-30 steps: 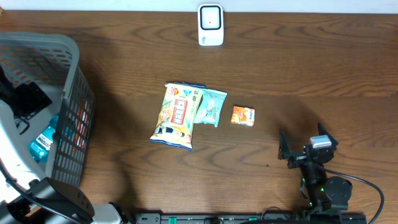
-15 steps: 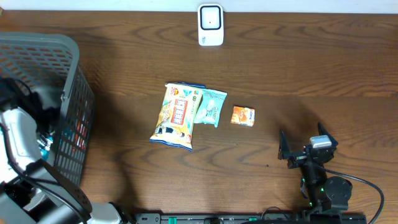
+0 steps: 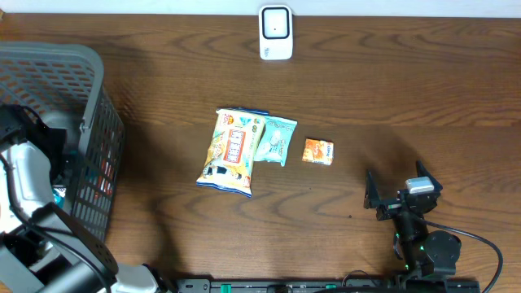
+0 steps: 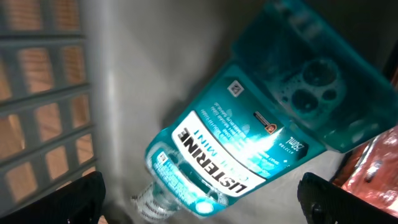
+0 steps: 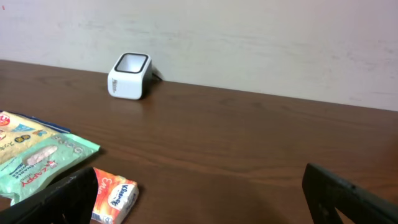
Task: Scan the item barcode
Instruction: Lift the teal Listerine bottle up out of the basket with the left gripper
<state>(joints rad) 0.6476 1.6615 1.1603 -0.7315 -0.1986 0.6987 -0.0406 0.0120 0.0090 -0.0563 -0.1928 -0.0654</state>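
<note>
Teal mouthwash bottle (image 4: 242, 149) lies on its side inside the grey basket (image 3: 89, 89), at the table's left end. Left gripper (image 4: 202, 199) hangs over it, jaws wide, holding nothing. Right gripper (image 5: 199, 193) sits at the front edge, jaws wide, empty. White scanner (image 3: 276, 32) stands well apart.

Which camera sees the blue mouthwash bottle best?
The left wrist view: the mouthwash bottle fills it, label readable. Overhead shows only a blue sliver inside the basket. The right wrist view misses it.
</note>
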